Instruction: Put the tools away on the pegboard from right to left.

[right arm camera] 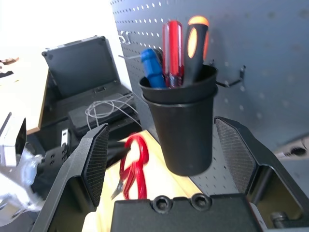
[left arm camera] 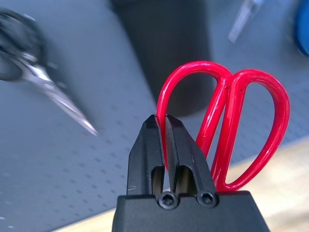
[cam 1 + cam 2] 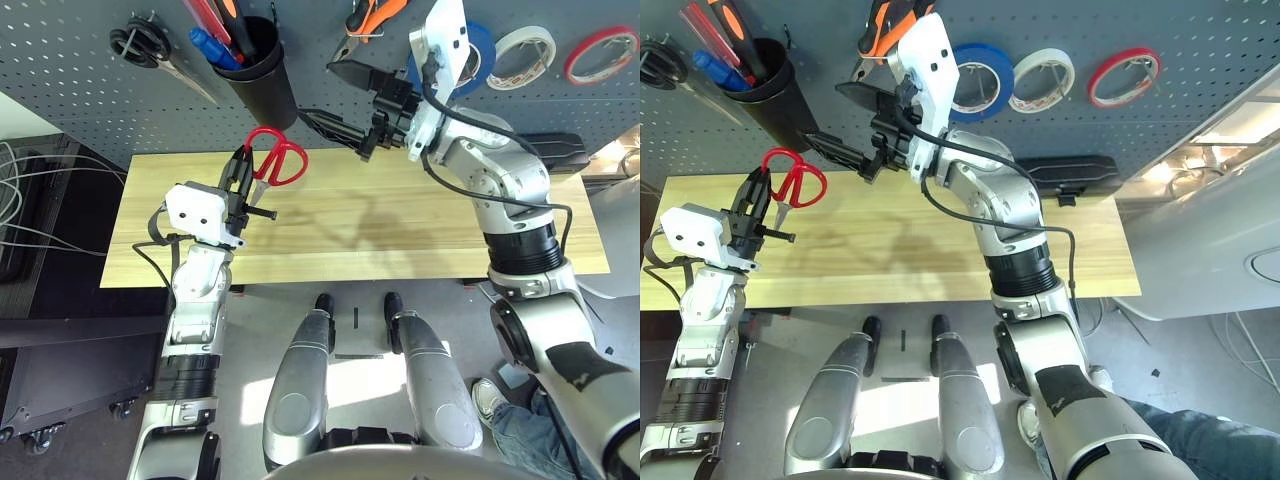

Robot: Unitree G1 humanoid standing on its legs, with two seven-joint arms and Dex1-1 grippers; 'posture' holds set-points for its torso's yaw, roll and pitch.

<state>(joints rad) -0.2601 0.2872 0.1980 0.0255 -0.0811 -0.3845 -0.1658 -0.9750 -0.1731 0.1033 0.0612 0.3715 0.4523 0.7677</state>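
From the head camera, I had the left gripper [image 3: 241,172] pinching the red scissors [image 3: 276,160] by one handle loop, lifted off the table [image 3: 400,235] below the pegboard [image 3: 90,90]. The blue tape [image 3: 978,82] and the pliers [image 3: 375,14] hung on their hooks.

In the left wrist view the fingers [image 2: 166,145] were pressed together on that thin loop, so I judged the scissors could swivel or slip during hanging.

In the right wrist view, my right gripper [image 1: 166,150] stood spread and empty before the cup [image 1: 182,126] holding the blue screwdriver [image 1: 153,66]; a careless swing might knock it.
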